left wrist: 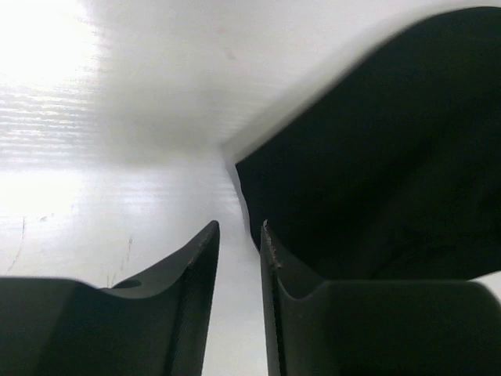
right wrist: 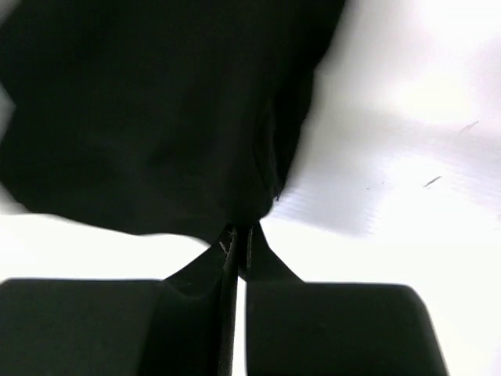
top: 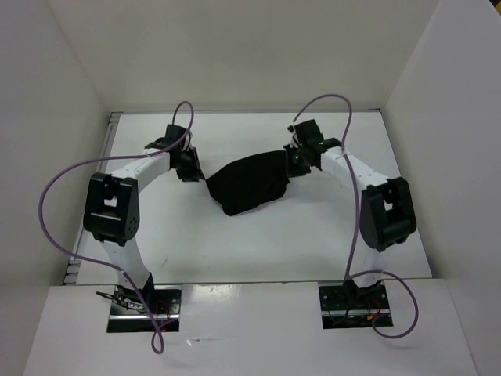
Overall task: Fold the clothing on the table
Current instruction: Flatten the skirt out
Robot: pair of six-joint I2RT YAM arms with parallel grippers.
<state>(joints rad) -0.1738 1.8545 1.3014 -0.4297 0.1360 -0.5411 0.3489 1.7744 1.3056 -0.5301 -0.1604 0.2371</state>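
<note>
Top view: even, diffuse light, sharp throughout. Left wrist view: glare blows out the table (left wrist: 47, 70) upper left; clothing (left wrist: 376, 157) edge blurred. Right wrist view: clothing outline smeared, soft grey shadow alongside.

left wall panel (top: 47, 141): white, plain. back wall panel (top: 243, 55): white, plain. right wall panel (top: 454, 133): white, plain. white board (top: 250, 329): flat, matte, lying along the near edge.
</note>
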